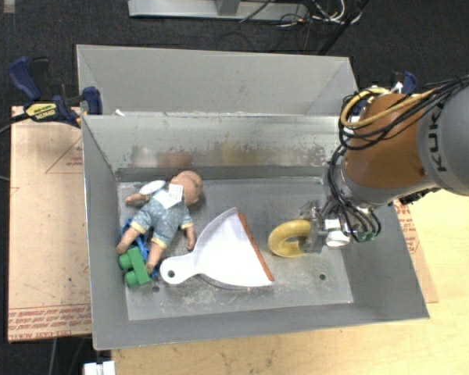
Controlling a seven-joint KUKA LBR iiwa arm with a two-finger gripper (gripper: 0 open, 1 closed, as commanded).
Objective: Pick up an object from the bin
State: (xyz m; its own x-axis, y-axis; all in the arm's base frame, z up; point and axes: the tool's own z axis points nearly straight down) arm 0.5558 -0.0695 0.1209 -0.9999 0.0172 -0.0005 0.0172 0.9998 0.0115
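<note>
My gripper (309,231) is low in the right part of the bin, its fingers reaching down at the right side of a yellow curved ring-shaped thing (286,237) that lies on the bin floor. The fingers touch or stand right beside its right end. Left of it lies a white dustpan (223,254) with an orange edge, handle pointing to the lower left.
A baby doll (166,212) in pale blue clothes lies at the left of the bin, over a blue thing. A green toy block (133,268) sits by its feet. The arm with its orange cover and cables hangs over the bin's right wall.
</note>
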